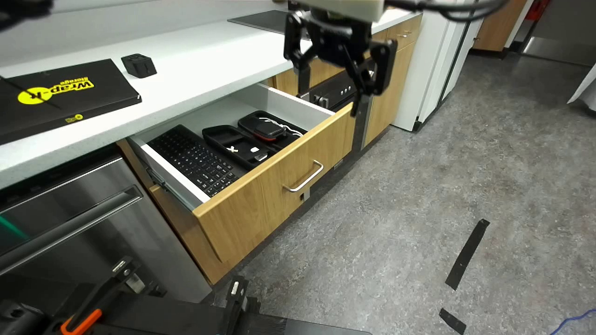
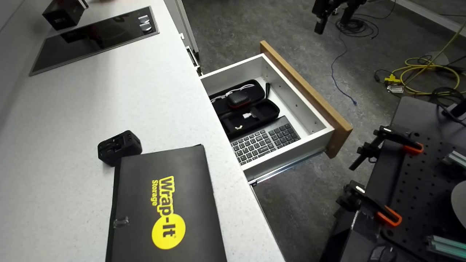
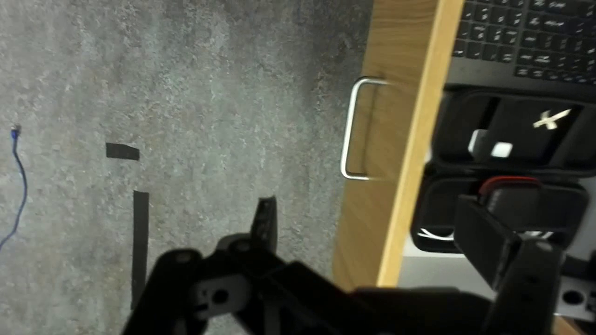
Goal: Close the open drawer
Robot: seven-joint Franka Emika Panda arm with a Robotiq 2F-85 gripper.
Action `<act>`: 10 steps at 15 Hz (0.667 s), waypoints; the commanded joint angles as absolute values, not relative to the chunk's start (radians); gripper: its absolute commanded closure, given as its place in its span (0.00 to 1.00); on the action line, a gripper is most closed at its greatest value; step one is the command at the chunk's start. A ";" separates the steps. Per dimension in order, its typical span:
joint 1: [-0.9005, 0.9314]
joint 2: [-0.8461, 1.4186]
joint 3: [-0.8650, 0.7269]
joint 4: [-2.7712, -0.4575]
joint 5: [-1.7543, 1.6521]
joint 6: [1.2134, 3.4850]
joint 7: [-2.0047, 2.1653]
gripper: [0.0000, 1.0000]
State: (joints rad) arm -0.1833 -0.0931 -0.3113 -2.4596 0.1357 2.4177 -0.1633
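Observation:
The drawer is pulled out; its light oak front shows in both exterior views and in the wrist view. Its silver bar handle also shows in the wrist view. Inside lie a black keyboard and an open black case. My gripper is open and empty, near the far end of the drawer front. In the wrist view the fingers lie either side of the front's top edge, one over floor, one over the inside. Its height above the edge is unclear.
The white counter runs above the drawer, bearing a black box and a black cube-like adapter. A steel appliance and oak cabinetry flank the drawer. A black table with clamps stands opposite.

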 commanded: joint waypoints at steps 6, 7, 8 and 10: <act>-0.245 0.063 -0.297 -2.411 0.188 2.460 -0.157 0.00; -0.245 0.063 -0.297 -2.408 0.188 2.460 -0.156 0.00; -0.239 0.078 -0.295 -2.409 0.177 2.510 -0.132 0.00; -0.226 0.168 -0.298 -2.389 0.082 2.606 0.025 0.00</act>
State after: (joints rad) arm -0.2232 0.0724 -0.3144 -2.4083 0.1746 2.4923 -0.1299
